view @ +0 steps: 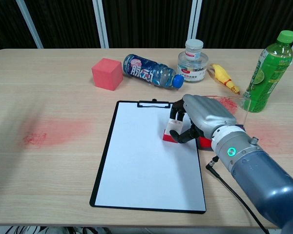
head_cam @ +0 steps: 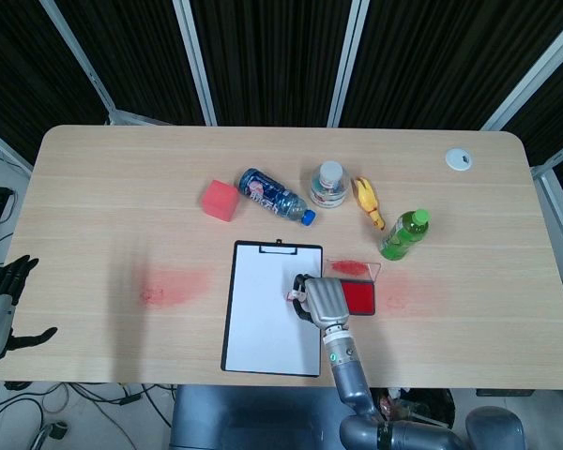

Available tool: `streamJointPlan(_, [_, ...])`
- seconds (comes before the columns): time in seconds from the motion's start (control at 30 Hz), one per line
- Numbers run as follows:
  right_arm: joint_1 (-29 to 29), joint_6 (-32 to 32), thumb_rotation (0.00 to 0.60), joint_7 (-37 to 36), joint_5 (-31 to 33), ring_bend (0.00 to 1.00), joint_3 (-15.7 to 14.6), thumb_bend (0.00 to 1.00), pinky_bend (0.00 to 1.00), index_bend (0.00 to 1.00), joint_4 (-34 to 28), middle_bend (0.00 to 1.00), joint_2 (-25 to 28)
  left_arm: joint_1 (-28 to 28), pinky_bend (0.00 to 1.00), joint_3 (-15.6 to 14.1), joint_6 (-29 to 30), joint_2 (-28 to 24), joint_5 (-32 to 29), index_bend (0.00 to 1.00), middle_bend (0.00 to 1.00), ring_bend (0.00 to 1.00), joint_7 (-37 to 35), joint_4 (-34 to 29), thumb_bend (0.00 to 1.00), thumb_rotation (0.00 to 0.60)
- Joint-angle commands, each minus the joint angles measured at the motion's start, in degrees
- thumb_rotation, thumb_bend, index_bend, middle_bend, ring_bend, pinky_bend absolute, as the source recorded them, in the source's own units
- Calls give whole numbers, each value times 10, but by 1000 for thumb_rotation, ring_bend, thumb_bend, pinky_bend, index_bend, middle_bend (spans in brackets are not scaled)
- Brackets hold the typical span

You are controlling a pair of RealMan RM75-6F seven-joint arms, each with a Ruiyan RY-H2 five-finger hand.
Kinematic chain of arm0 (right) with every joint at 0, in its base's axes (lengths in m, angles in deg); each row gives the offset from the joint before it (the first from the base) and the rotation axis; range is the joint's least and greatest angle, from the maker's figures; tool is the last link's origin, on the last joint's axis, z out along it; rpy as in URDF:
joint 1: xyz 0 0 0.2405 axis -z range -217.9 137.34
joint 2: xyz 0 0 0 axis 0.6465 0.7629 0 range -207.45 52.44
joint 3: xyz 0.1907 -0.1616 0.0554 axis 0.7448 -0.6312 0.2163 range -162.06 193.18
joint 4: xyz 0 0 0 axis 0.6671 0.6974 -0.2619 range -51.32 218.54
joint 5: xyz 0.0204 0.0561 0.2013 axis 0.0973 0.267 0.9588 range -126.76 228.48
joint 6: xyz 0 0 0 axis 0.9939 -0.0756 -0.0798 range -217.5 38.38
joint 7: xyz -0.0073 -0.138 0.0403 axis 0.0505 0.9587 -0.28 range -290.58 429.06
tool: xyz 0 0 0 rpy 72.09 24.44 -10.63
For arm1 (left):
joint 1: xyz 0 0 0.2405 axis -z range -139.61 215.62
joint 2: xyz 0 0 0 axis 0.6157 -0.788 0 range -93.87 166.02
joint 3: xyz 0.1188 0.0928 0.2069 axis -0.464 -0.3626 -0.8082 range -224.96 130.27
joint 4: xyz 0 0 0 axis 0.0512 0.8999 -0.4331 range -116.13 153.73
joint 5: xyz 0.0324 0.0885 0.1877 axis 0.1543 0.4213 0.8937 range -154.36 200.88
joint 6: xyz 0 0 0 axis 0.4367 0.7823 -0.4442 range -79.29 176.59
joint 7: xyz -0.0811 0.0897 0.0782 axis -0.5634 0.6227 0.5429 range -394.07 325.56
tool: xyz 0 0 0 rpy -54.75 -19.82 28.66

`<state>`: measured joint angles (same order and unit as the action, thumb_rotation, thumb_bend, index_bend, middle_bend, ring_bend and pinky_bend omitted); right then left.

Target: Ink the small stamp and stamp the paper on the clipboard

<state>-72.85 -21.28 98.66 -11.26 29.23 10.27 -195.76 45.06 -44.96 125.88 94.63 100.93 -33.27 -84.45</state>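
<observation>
Red-based small stamp [view: 173,131], probably light and rigid, pinched at its sides by closed right hand [view: 200,119] over clipboard [view: 149,161] paper's right edge.

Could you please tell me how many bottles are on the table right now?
3: a blue-capped bottle lying on its side behind the clipboard, a clear white-capped bottle, and a green bottle standing upright at the right.
</observation>
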Motion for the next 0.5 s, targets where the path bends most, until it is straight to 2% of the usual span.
streamJointPlan(0.03, [0, -2, 600, 1, 0, 876, -1, 634, 903, 934, 3, 806, -2, 0, 0, 0, -1, 0, 0, 0, 0, 0, -1, 0, 13, 600])
streamJointPlan(0.5, [-1, -9, 600, 9, 2, 876, -2, 634, 903, 934, 12, 806, -9, 1, 0, 0, -5, -3, -3, 0, 0, 0, -6, -1, 13, 600])
